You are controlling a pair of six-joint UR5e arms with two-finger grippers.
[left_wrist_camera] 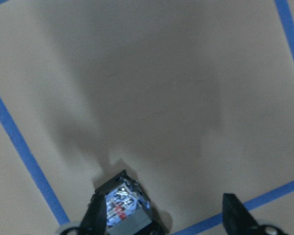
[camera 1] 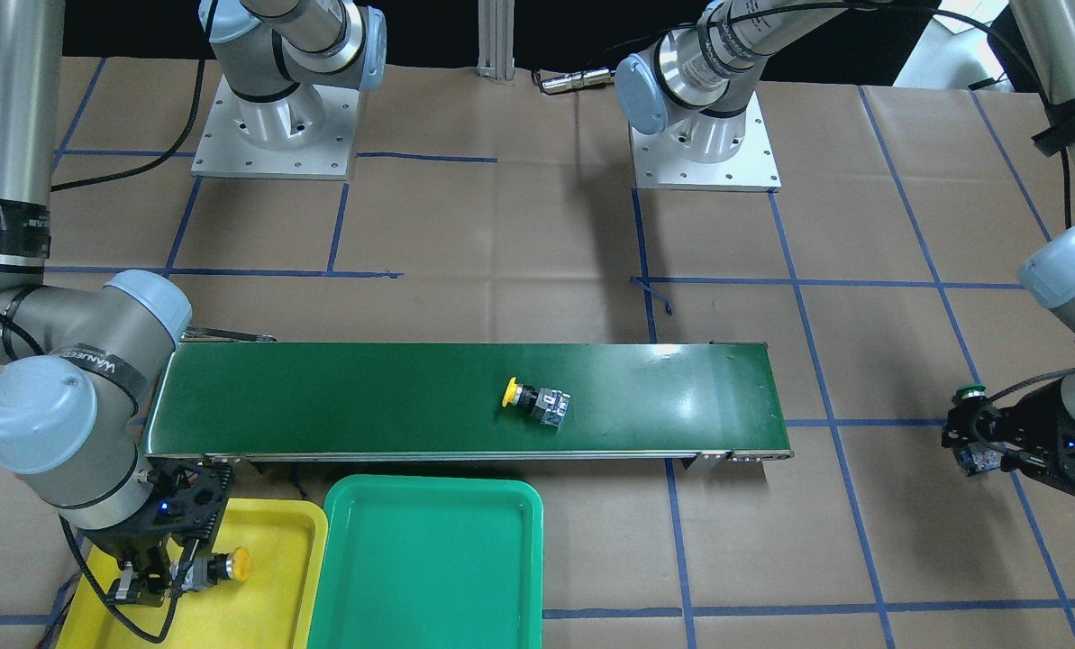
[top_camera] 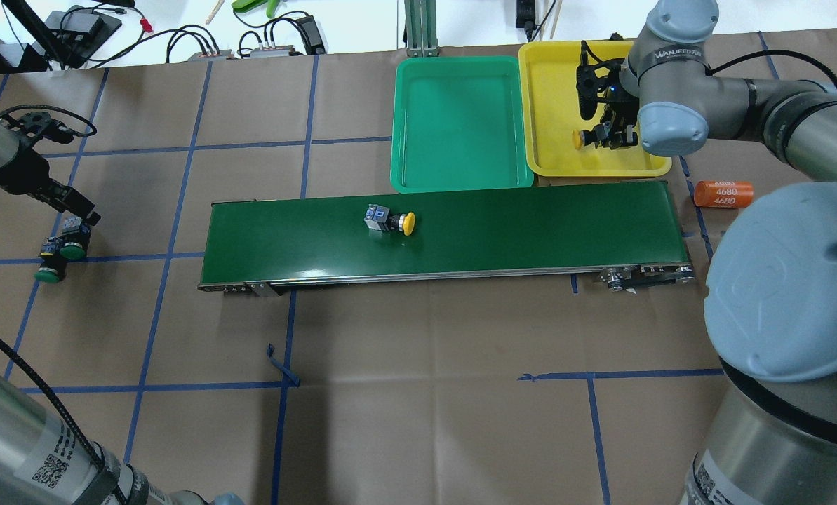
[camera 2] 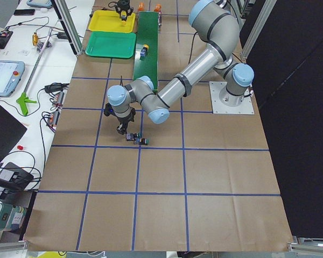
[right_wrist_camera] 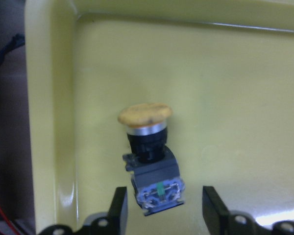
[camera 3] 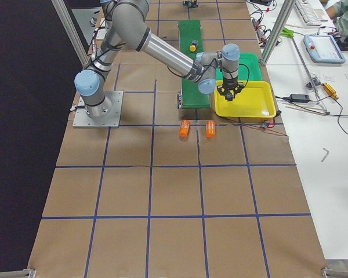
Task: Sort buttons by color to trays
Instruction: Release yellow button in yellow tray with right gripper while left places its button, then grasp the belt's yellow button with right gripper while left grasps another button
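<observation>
The right hand (right_wrist_camera: 164, 192) hangs low over the yellow tray (top_camera: 551, 98), its fingers (right_wrist_camera: 118, 210) spread. A yellow-capped button (right_wrist_camera: 149, 156) lies on its side on the tray floor between them, cap pointing away from the hand, and a gap shows on either side of its grey contact block. A second yellow-capped button (top_camera: 389, 220) lies on its side on the dark green conveyor belt (top_camera: 530, 224), well apart from both hands. The green tray (top_camera: 457, 119) sits just beside the yellow one.

At the other end of the desk (top_camera: 425, 351), the left hand (left_wrist_camera: 162, 208) is down near the brown paper with its fingers wide apart. Two green-capped buttons (top_camera: 72, 250) lie together there. The grey block of one sits just inside one finger; whether they touch cannot be told. An orange "4680" cylinder (top_camera: 723, 193) lies on the desk just off the belt's end nearest the right arm.
</observation>
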